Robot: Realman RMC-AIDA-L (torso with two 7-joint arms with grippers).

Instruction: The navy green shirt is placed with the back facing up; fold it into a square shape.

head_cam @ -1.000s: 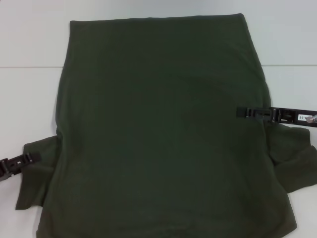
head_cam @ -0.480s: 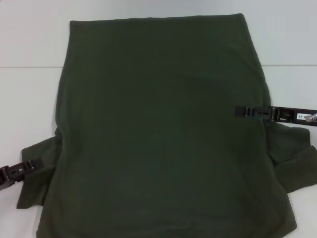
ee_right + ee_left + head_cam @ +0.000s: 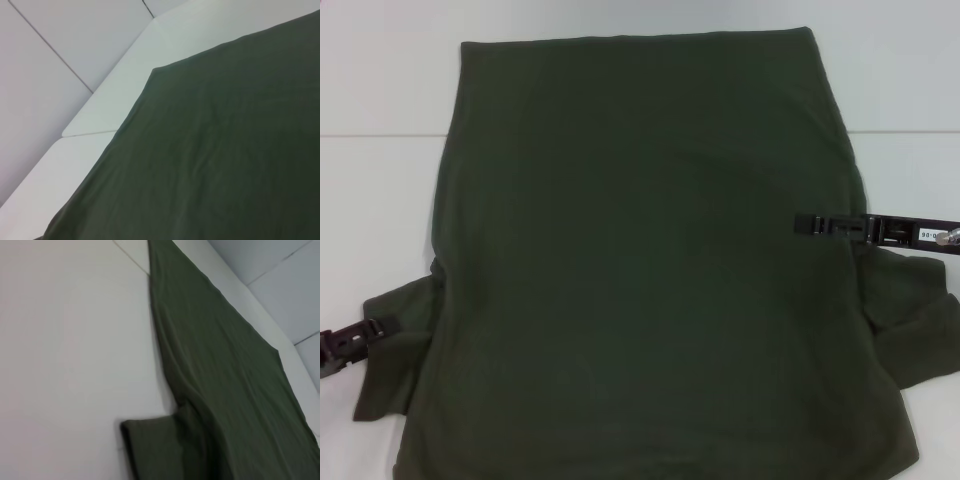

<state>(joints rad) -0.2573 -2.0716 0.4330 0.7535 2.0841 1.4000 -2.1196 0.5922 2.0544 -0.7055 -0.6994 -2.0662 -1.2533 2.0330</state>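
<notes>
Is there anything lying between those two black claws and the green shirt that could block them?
Nothing visible does. The left gripper is already at the navy green shirt's left sleeve, and the right gripper reaches over its right edge. Only white table surrounds the cloth.

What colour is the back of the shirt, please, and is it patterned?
Plain dark olive green shirt, no pattern visible; the head view shows it best.

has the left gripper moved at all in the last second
Yes. In the head view the left gripper has slid down the left sleeve of the shirt, toward the robot, nearer the sleeve's bottom edge. The shirt itself lies unchanged.
</notes>
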